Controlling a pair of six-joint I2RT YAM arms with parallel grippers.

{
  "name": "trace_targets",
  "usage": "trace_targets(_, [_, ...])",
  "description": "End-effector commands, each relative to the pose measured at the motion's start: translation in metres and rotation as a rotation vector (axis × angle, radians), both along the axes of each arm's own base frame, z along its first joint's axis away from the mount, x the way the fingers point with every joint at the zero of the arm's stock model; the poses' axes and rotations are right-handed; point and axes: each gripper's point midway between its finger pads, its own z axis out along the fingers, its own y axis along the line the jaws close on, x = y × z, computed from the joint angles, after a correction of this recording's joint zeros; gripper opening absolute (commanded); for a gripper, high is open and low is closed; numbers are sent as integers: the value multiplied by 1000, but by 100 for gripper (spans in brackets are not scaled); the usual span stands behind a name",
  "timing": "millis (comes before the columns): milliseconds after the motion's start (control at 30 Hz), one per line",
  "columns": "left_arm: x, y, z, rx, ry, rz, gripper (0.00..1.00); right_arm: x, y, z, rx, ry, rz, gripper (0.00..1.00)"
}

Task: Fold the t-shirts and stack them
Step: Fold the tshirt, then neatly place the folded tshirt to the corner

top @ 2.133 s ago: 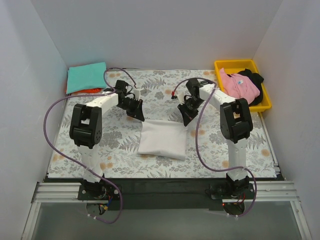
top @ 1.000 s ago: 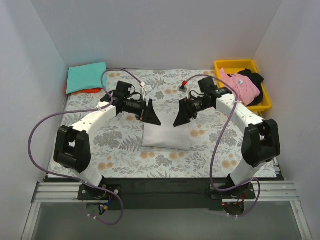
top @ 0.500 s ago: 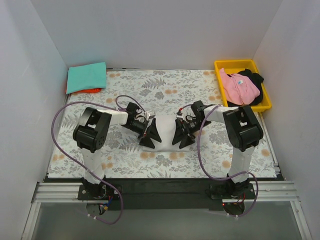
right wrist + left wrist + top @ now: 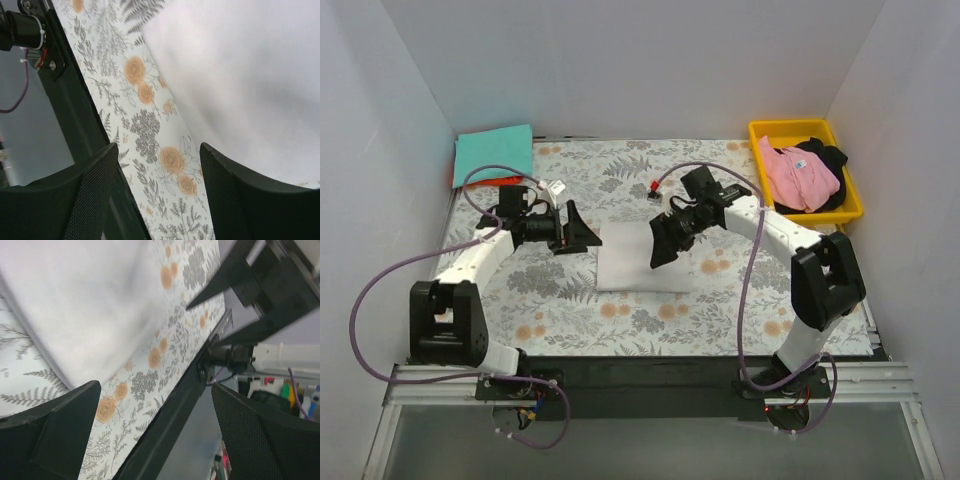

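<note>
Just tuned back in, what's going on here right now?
Both arms are at the white t-shirt, folded in the middle of the table. The left end effector is open beside its left edge, the right end effector open over its right side; neither holds it. A teal t-shirt lies folded on an orange t-shirt at back left. A pink t-shirt and a black t-shirt sit in the yellow bin.

I see a grey-and-orange floral table cloth (image 4: pixel 620 185) spread over the work surface, with a yellow bin (image 4: pixel 790 126) at its far right corner. White walls (image 4: pixel 640 70) enclose it, and a black strip (image 4: pixel 650 375) runs along the near edge.
</note>
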Motion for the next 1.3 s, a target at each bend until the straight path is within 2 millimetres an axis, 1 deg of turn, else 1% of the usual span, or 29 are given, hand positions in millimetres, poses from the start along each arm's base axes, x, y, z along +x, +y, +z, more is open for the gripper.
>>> trace_targets(0, [17,29,-5,21,70,181,93,12,15,23,-44,-281,61,72])
trace_targets(33, [21,41,-10,32,98,235,92,12,24,21,-84,-353,78,70])
trace_targets(67, [20,48,-17,44,151,272,90,14,30,19,-107,-398,91,68])
trace_targets(100, [24,61,-27,66,192,324,88,15,36,15,-133,-427,103,67])
trace_targets(133, [24,67,-33,74,223,349,87,15,49,18,-153,-493,121,66])
trace_targets(167, [25,76,-41,85,266,386,86,16,55,17,-174,-533,133,63])
trace_targets(200, [27,82,-45,100,281,409,86,16,62,9,-202,-556,147,62])
trace_targets(233, [27,85,-47,102,287,417,86,14,75,12,-219,-611,161,61])
trace_targets(267, [28,88,-49,107,296,426,86,13,82,9,-234,-632,174,60])
trace_targets(300, [28,90,-51,115,300,431,86,12,90,0,-258,-648,196,60])
trace_targets(333, [29,93,-54,132,299,442,86,6,100,-3,-286,-688,216,59])
trace_targets(367, [29,93,-55,136,302,446,86,5,110,-1,-286,-716,222,54])
trace_targets(400, [30,94,-57,140,310,453,86,8,114,-11,-327,-740,224,52])
trace_targets(433, [30,95,-58,146,314,460,86,-1,125,-15,-325,-756,246,51])
trace_targets(467, [31,96,-59,147,314,465,86,0,133,-13,-326,-774,248,49])
trace_targets(500, [30,95,-61,147,320,466,86,-1,137,-26,-350,-772,262,46])
trace_targets(533, [31,96,-61,149,322,469,86,-5,143,-29,-356,-785,275,45])
trace_targets(567, [30,96,-62,149,322,469,86,-6,150,-28,-348,-791,279,44])
trace_targets(600, [31,96,-63,151,322,470,86,-7,154,-33,-350,-786,288,43])
trace_targets(633, [31,96,-63,151,323,471,86,-10,158,-33,-340,-787,301,43])
trace_targets(733, [30,96,-64,152,327,470,86,-15,168,-36,-326,-783,318,43])
trace_targets(767, [30,96,-64,150,328,472,86,-17,169,-38,-328,-779,323,43])
trace_targets(900, [31,96,-64,147,330,479,86,-26,166,-57,-345,-739,350,43])
trace_targets(1000, [32,97,-63,144,334,486,86,-32,160,-76,-369,-710,370,43])
trace_targets(1100, [32,96,-64,141,331,484,90,-36,158,-92,-378,-685,384,43])
trace_targets(1267, [28,95,-72,137,346,483,91,-36,158,-101,-373,-662,383,41])
